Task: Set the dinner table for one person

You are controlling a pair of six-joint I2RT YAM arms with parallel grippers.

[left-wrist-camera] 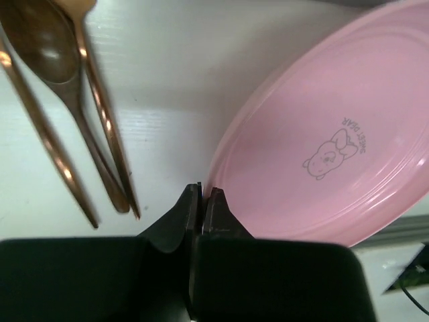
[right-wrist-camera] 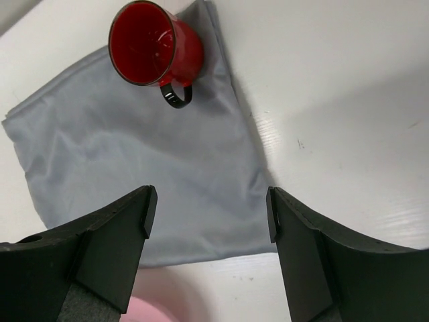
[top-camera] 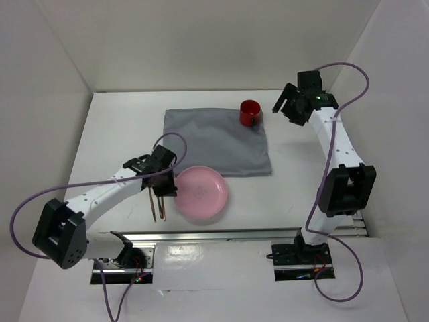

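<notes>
The white dinner table [top-camera: 114, 127] carries a grey cloth [top-camera: 218, 141] with a red cup [top-camera: 250, 112] on its far right corner. A pink plate [top-camera: 200, 193] lies at the cloth's near edge. Copper-coloured cutlery [top-camera: 159, 204] lies left of the plate. My left gripper [top-camera: 163, 182] is between the cutlery and the plate. In the left wrist view its jaws [left-wrist-camera: 203, 194] are shut, tips at the plate's [left-wrist-camera: 322, 147] left rim, with the rim pinched between them. My right gripper [top-camera: 285, 107] is open and empty to the right of the cup. In the right wrist view it [right-wrist-camera: 208, 208] hovers over the cloth's [right-wrist-camera: 134, 168] corner.
A metal rail [top-camera: 234, 236] runs along the table's near edge, close to the plate. White walls enclose the table on the left, back and right. The spoon [left-wrist-camera: 47, 47] and other handles lie side by side in the left wrist view.
</notes>
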